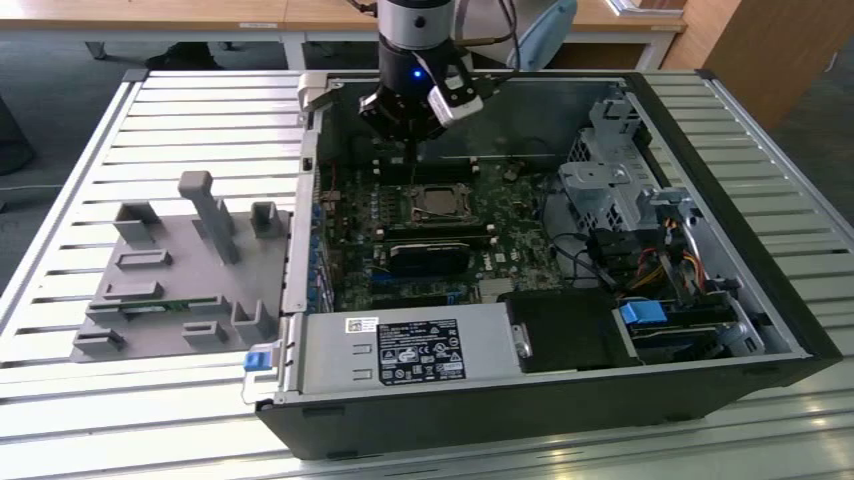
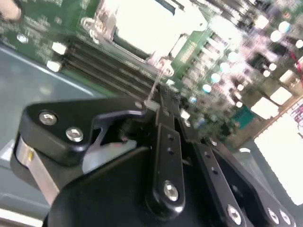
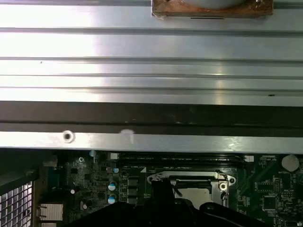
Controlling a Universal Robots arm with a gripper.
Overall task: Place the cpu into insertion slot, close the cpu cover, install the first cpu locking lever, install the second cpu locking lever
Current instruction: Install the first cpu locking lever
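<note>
Now the gripper hangs inside the open computer case, which lies on the slatted metal counter. It sits over the far part of the green circuit board, just beyond the insertion slot and not directly above it.

In the first wrist view the cpu cover lies flat as a silver frame around the socket, and the pale face of the cpu shows through its window, so the chip is seated in the slot with the cover down over it. The second wrist view shows the same pale square as a bright patch ringed by metal, with the long memory slots running beside it.

The black fingers are drawn narrow, their tips nearly meeting. A thin silver rod rises from the socket's edge to just at those tips. The tips do not pinch it; whether they touch it is not clear.

On the exterior view's left, close beside the case, a grey fixture block with upright posts sits on the counter. Near the front of the case a boxed power supply lies across the opening.
</note>
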